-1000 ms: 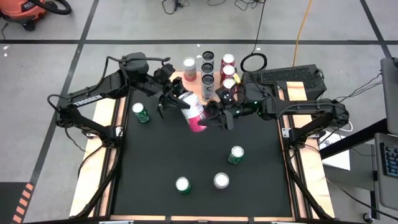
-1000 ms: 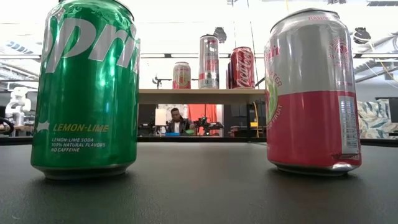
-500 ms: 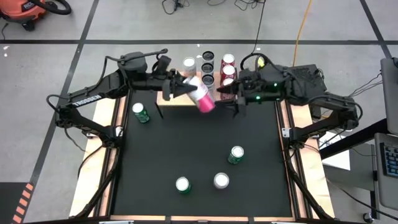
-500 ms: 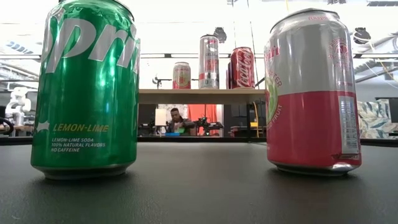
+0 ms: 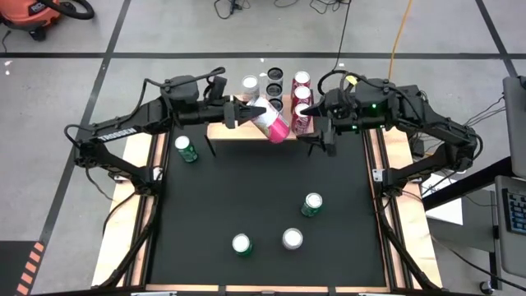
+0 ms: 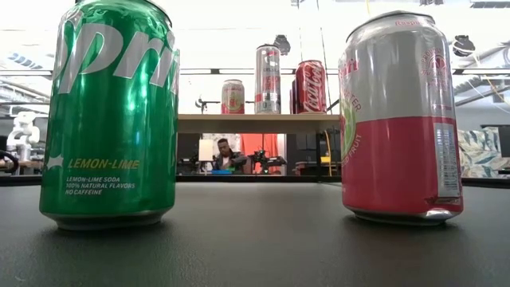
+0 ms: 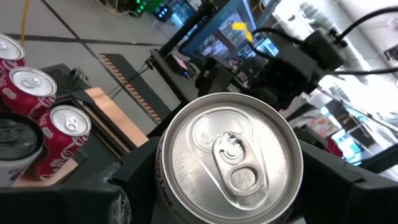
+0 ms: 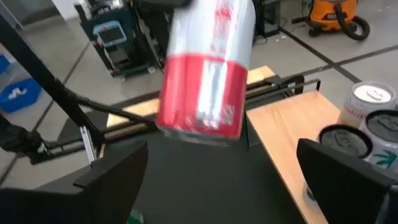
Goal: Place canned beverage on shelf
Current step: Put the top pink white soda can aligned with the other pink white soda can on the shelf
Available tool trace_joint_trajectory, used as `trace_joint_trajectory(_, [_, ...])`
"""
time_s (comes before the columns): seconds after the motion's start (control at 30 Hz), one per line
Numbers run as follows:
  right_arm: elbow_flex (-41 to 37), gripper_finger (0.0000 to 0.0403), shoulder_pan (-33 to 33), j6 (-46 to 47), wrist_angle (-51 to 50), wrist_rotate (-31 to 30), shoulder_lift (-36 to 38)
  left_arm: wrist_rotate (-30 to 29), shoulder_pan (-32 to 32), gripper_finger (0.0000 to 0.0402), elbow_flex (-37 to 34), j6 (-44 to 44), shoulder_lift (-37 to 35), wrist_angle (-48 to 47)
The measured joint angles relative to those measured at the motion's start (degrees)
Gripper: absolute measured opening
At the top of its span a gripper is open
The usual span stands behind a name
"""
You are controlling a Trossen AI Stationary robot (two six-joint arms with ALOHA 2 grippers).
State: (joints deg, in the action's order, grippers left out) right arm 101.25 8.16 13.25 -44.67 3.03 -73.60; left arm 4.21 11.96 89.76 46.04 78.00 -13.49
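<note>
The shelf (image 5: 234, 130) stands at the far edge of the black table (image 5: 263, 205), its light wood top carried on thin black legs. Its right half carries a block of upright cans (image 5: 283, 90), including red cans (image 7: 37, 99) and dark-topped ones; the left part of the plank is bare. The middle of the table is open. A green can (image 5: 186, 149) stands near the left rail, and three more cans (image 5: 283, 230) stand toward the near edge, well apart from both arms.

The canned beverage (image 5: 269, 120) has a silver upper half, a pink-red lower half and a silver pull-tab top (image 7: 233, 158). It is off the surface and tilted, base toward the table's middle, over the front edge of the shelf just beside the standing cans.

The left gripper (image 5: 240, 113) reaches in from the left and pinches the canned beverage at its top end, fingers set around the body. The right gripper (image 5: 316, 131) hangs just to the right of the canned beverage, fingers (image 8: 348, 171) spread wide and holding nothing, apart from the can.
</note>
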Motion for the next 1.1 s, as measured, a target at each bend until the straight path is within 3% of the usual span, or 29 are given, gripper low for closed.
trace_joint_trajectory(0.43, [0.0,0.04,0.0,-4.8,0.2,-2.2,-1.5,-14.7,-4.7,0.0283,0.0,2.2,0.3,-1.8])
trace_joint_trajectory(1.1, [0.0,0.0394,0.0,-3.5,7.2,-4.7,-11.8,-20.9,-4.8,0.0283,0.0,4.7,1.9,-3.8])
